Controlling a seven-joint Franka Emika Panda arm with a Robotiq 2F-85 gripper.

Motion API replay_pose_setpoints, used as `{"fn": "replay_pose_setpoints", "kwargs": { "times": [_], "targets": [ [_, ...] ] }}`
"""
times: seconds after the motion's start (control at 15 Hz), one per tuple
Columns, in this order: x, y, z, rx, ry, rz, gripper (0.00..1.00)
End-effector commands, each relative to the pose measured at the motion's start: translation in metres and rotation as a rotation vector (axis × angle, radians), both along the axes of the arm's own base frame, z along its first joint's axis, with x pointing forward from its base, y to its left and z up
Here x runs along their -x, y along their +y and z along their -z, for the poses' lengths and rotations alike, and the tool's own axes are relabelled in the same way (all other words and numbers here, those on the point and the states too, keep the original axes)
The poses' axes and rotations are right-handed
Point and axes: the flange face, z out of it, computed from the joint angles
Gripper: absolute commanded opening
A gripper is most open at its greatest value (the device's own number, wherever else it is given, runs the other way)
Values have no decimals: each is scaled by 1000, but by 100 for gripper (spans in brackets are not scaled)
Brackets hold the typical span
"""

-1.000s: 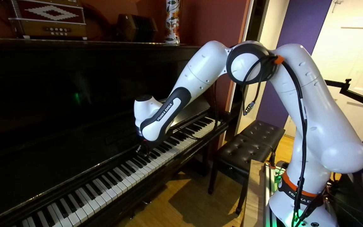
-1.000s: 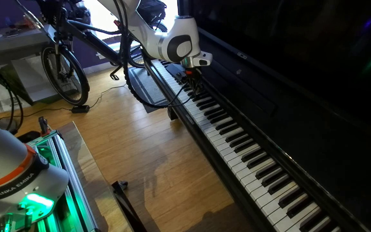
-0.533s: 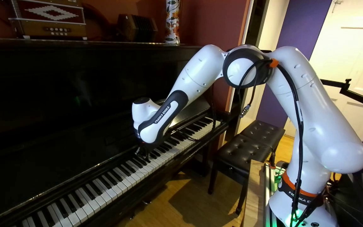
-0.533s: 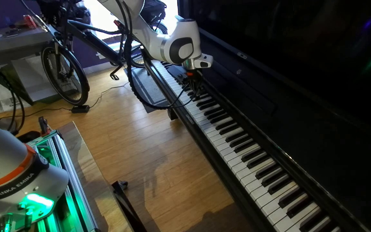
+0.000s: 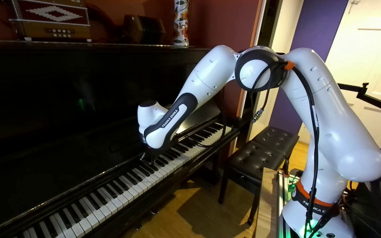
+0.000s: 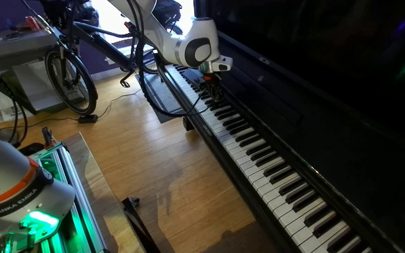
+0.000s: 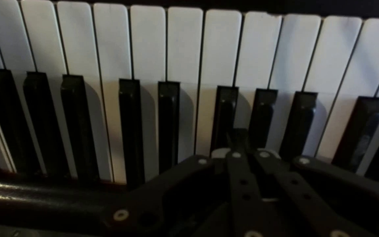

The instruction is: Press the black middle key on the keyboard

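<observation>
The pincer (image 7: 239,136) is clenched, its tips drawn together over the keyboard (image 7: 183,65), which lies directly below. In the wrist view the tips overlap one long edge of a black key (image 7: 225,108) and reach across the white beside it; whether they touch or hang just above, I cannot tell. Ahead of the tips there, the white keys (image 7: 220,46) extend to their rounded ends, bounded by a dark rail (image 7: 275,6). Back beside the pincer's linkage, a glossy ledge (image 7: 38,197) closes off the inner ends of the keys. In both exterior views the keys run on to either side of the pincer, a free stretch each way, while the black piano (image 5: 61,109) rises near it as an upright wall on the inner side. The white arm (image 5: 210,72) slopes down to the pincer from the outer side. In an exterior view a black cable (image 6: 142,84) loops outward from the pincer, crossing the line of the piano's front edge (image 6: 248,191). Beyond that edge, well apart from the pincer, lie the wooden floor (image 6: 188,186) and a tufted bench (image 5: 260,155).
</observation>
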Motion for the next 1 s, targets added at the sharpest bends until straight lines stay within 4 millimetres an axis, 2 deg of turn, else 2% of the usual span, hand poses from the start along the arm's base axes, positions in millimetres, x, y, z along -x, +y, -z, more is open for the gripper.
{"fn": "replay_pose_setpoints", "kwargs": {
  "times": [0.0, 0.47, 0.8, 0.87, 0.93],
  "targets": [
    [23, 11, -25, -13, -45, -7, 0],
    [68, 30, -61, -24, -69, -44, 0],
    [78, 36, -68, -34, -68, -65, 0],
    [82, 39, -67, -34, -48, -76, 26],
    [87, 42, -66, -47, -37, -75, 27]
  ]
}}
